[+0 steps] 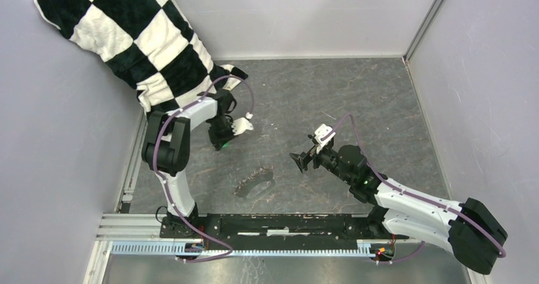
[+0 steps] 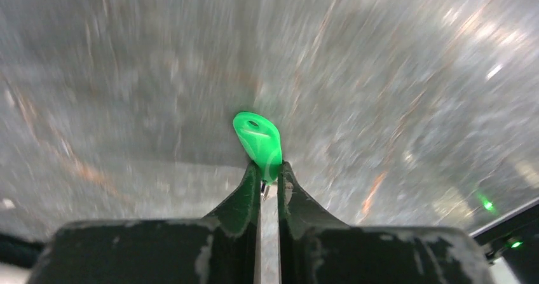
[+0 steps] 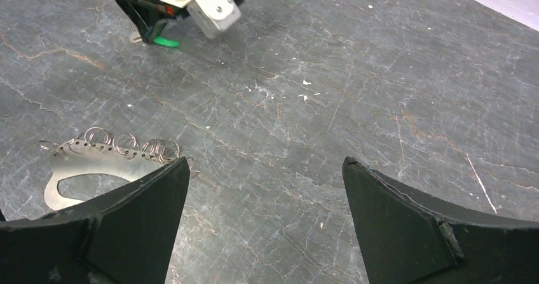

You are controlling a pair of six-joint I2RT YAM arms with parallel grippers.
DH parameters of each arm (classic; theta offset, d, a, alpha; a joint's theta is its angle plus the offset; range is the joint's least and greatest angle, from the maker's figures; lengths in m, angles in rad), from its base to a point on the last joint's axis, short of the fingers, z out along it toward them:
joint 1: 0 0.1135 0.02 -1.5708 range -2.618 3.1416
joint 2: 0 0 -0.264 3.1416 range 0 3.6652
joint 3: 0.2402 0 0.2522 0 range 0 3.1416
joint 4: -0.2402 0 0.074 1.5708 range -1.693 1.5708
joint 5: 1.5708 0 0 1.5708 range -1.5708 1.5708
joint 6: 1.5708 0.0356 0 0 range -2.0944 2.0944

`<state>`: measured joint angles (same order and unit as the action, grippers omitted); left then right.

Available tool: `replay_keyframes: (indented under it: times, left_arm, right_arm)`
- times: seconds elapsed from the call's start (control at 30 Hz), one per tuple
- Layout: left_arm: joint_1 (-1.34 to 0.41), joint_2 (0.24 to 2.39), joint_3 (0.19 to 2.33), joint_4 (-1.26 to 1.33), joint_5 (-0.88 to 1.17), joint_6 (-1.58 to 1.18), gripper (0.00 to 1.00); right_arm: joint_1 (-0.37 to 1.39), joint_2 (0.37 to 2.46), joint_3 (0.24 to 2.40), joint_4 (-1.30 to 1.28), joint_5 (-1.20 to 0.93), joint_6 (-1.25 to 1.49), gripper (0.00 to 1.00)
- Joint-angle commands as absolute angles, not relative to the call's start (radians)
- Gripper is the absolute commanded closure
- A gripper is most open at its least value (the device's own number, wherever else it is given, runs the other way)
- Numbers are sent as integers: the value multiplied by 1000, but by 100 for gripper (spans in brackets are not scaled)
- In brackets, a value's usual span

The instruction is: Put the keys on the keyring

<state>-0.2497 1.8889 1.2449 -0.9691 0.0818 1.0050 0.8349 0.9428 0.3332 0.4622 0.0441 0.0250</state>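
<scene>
Tabletop (image 1: 356, 100): dark grey marbled slab, white flecks.
Walls (image 1: 305, 11): pale lilac, enclosing the tabletop.
Checkered cloth (image 1: 146, 36): black-and-white, at the tabletop's far-left corner.
Rail (image 1: 267, 249): aluminium, along the tabletop's near edge.

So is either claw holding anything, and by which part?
The left gripper pinches the green-tagged key by one end of its tag; the right gripper is open and empty.

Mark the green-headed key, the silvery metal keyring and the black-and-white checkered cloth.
green-headed key (image 2: 257, 141): left wrist view, green plastic head.
silvery metal keyring (image 3: 95, 161): right wrist view, flat band.
black-and-white checkered cloth (image 1: 146, 36): top external view, middle of fabric.
</scene>
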Motion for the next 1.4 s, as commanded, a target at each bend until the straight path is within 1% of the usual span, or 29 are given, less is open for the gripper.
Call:
replay_keyframes:
  times: [0.0, 0.17, 0.27, 0.3, 0.37, 0.4, 0.43, 0.47, 0.53, 0.57, 0.63, 0.67, 0.73, 0.87, 1.0, 1.13, 1.27, 1.37]
  left_arm:
    - [-374, 1981, 1326, -936, 261, 866, 93]
    - [-538, 2118, 1572, -943, 334, 767, 94]
    - [-606, 2204, 1755, -972, 403, 704, 90]
    - [-624, 2226, 1821, -987, 419, 685, 86]
    - [-647, 2259, 1926, -1025, 447, 660, 75]
    - [-648, 2262, 1960, -1042, 459, 643, 63]
    - [-647, 2255, 1977, -1044, 458, 633, 55]
    - [-644, 2240, 1976, -1047, 448, 632, 42]
    - [-630, 2191, 1943, -1044, 432, 641, 39]
    - [-619, 2162, 1916, -1037, 431, 637, 32]
    - [-588, 2097, 1861, -1021, 436, 625, 2]
    - [-569, 2063, 1834, -1011, 440, 615, 0]
    - [-532, 2002, 1798, -1009, 436, 599, 0]
    - [-455, 1889, 1776, -1022, 412, 558, 0]
    - [-392, 1801, 1757, -1009, 373, 548, 0]
    - [-335, 1736, 1724, -954, 336, 534, 0]
    - [-284, 1685, 1684, -887, 302, 509, 0]
    - [-271, 1645, 1643, -839, 262, 508, 0]
  right_arm:
    - [823, 905, 317, 502, 46, 20, 2]
    - [817, 863, 284, 470, 62, 42, 2]
    - [817, 832, 265, 441, 85, 56, 2]
    - [816, 824, 262, 426, 95, 62, 2]
    - [817, 820, 258, 412, 87, 75, 2]
    - [816, 823, 255, 414, 79, 87, 2]
    - [817, 833, 252, 425, 59, 111, 2]
    - [817, 851, 248, 448, 32, 142, 2]
    - [818, 925, 243, 506, -21, 209, 2]
    - [823, 970, 243, 536, -44, 241, 2]
    - [840, 1076, 262, 575, -64, 296, 2]
    - [854, 1116, 269, 600, -62, 312, 2]
    - [876, 1202, 291, 638, -54, 345, 2]
    - [916, 1373, 387, 658, -38, 384, 6]
    - [926, 1456, 434, 692, -22, 422, 10]
    - [926, 1509, 482, 698, -17, 432, 16]
    - [929, 1577, 559, 653, -38, 436, 24]
    - [933, 1607, 579, 621, -29, 440, 31]
